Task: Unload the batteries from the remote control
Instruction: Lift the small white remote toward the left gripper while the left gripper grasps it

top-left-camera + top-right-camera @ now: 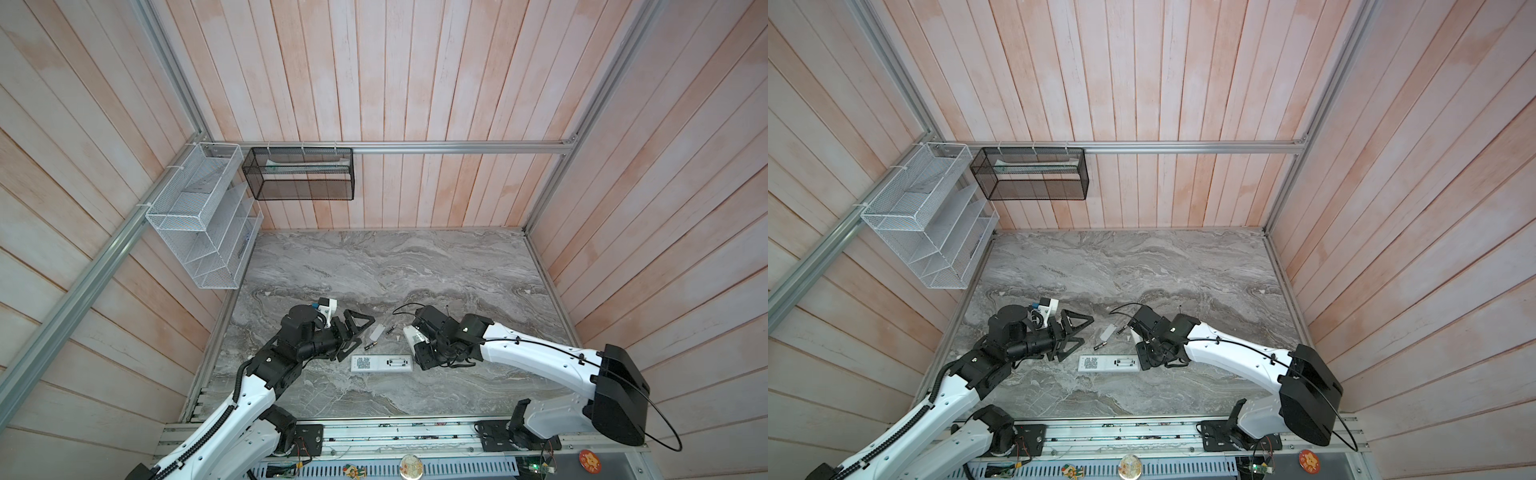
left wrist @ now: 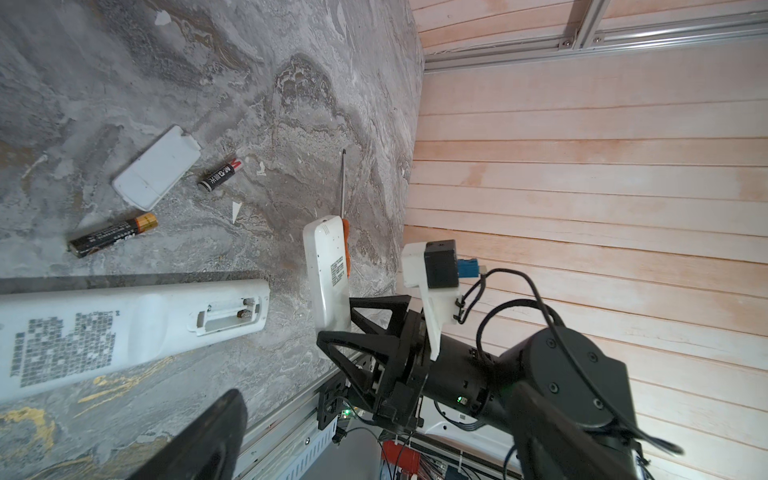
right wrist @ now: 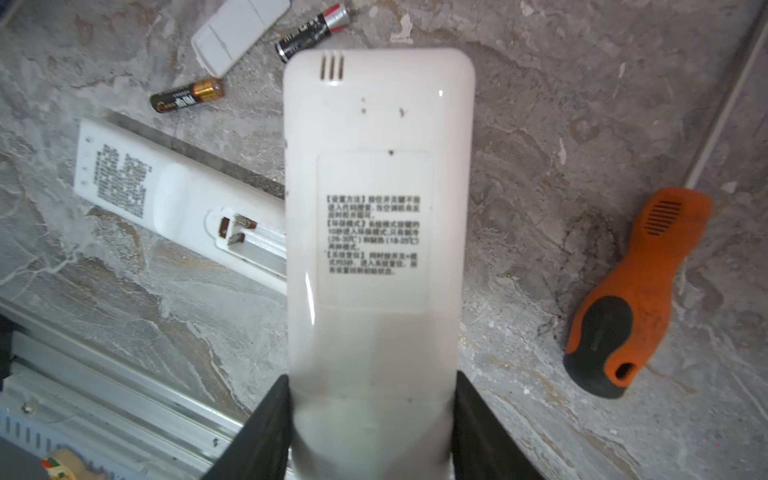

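My right gripper [image 3: 372, 386] is shut on a white remote control [image 3: 378, 208], its fingers pressed against both sides of the lower end, label side facing the wrist camera. It is held just above the table [image 1: 411, 336]. A second white remote [image 1: 381, 363] lies flat in front, its battery bay [image 2: 228, 316] open and empty. Two black batteries [image 1: 370, 344] [image 1: 390, 330] lie loose on the marble beside a white cover [image 1: 376, 332]. My left gripper [image 1: 356, 336] stands wide open left of the batteries, holding nothing.
An orange-handled screwdriver [image 3: 636, 291] lies on the marble just beyond the held remote. The aluminium rail [image 1: 374, 434] runs along the table's front edge. White [image 1: 199, 216] and black [image 1: 299, 174] mesh baskets hang on the back-left walls.
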